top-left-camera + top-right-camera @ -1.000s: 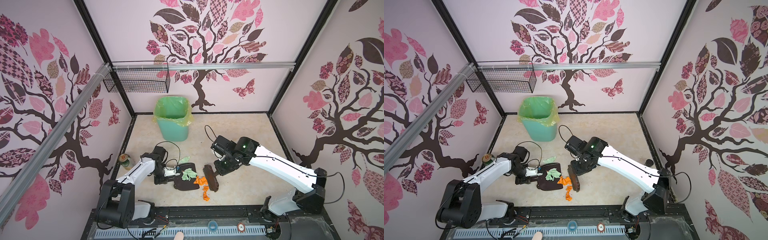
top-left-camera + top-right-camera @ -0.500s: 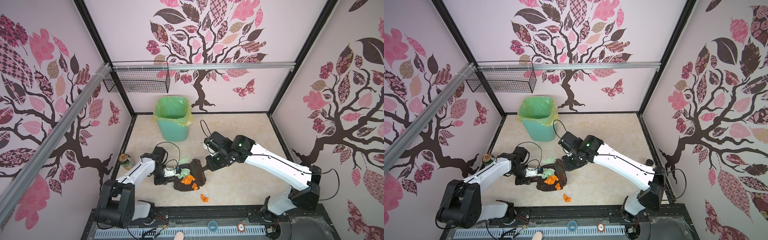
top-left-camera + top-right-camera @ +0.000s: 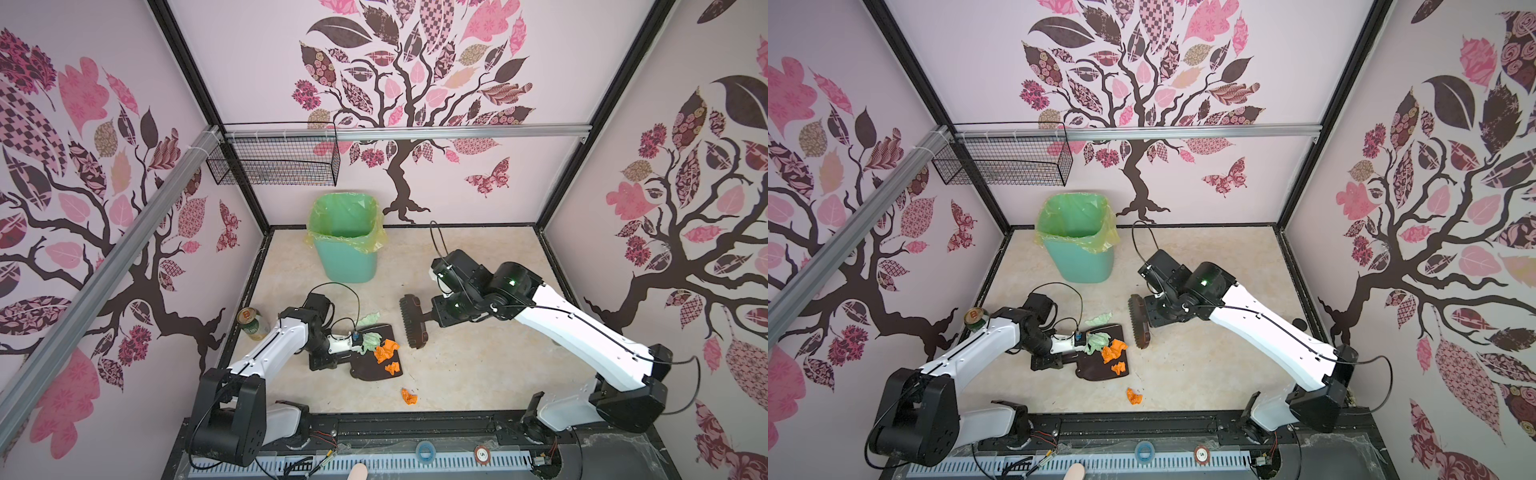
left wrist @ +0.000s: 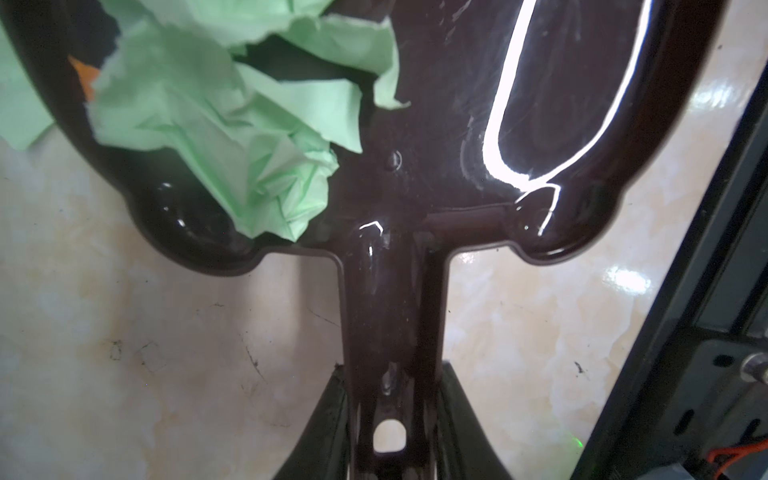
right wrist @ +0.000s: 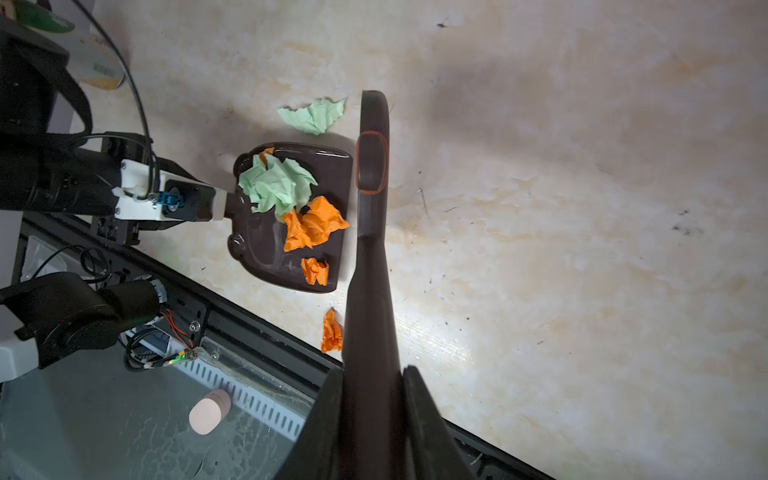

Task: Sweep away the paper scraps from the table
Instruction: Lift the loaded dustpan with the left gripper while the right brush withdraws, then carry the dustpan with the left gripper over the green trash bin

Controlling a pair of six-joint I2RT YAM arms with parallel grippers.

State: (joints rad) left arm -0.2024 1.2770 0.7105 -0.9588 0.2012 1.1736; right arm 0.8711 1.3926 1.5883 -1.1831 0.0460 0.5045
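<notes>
- Here, the left fingers [image 4: 324,424] clench the handle of the dark dustpan [image 3: 370,372], which lies on the desk [image 3: 478,374].
- Green and orange paper scraps [image 3: 385,351] sit in the dustpan.
- One orange scrap [image 3: 409,397] lies loose between the dustpan and the desk's near edge; one green scrap [image 3: 369,319] lies just beside the pan's far side.
- The right fingers [image 5: 419,419] grasp the brush [image 3: 409,322] by its handle, its head near the pan's open edge.
</notes>
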